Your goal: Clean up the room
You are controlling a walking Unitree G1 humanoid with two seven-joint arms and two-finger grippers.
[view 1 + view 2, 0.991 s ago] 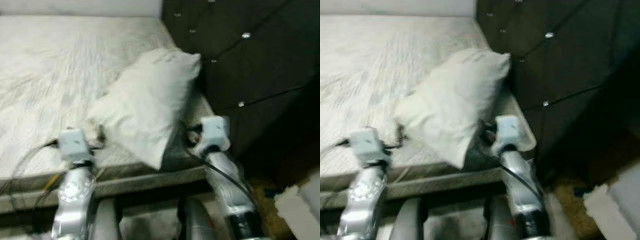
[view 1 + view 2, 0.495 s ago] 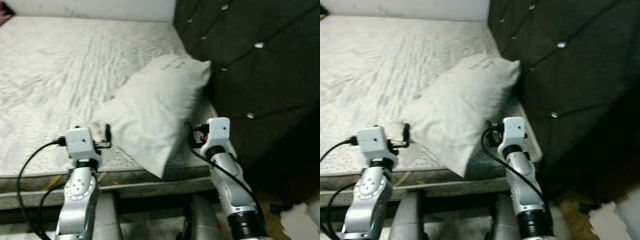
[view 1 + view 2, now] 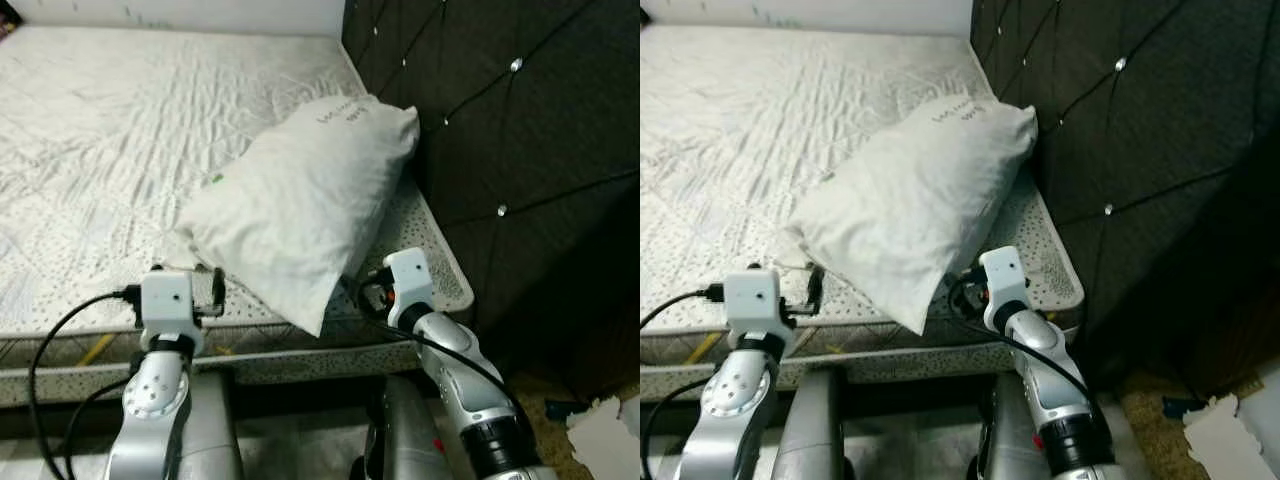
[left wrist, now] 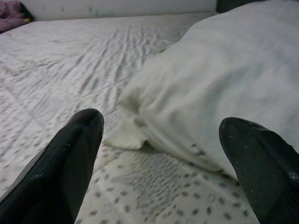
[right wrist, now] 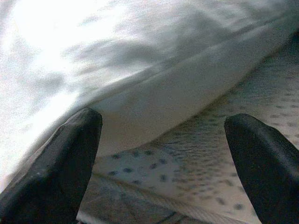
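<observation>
In the left eye view, a white pillow [image 3: 300,200] lay slantwise at centre frame on a bare quilted mattress [image 3: 110,140], its upper end close against the dark tufted headboard [image 3: 500,120] on the right and its lower corner hanging past the mattress's near edge. The left pincer [image 3: 215,285] sat at lower left, just beside the pillow's near left corner; the right pincer [image 3: 355,292] was at lower centre-right, by the overhanging corner. Crumpled white paper [image 3: 605,440] lay on the floor in the bottom right corner.

The right eye view showed the same layout, with the pillow's printed end nearest the headboard.

In the left wrist view, the left pincer's two black fingers [image 4: 70,158] stood wide apart with nothing held; the pillow's corner lay between and beyond them, resting on the dotted mattress fabric.

In the right wrist view, the right pincer's fingers [image 5: 56,163] were likewise spread wide and empty, with the pillow's underside across the upper frame and the mattress edge below.
</observation>
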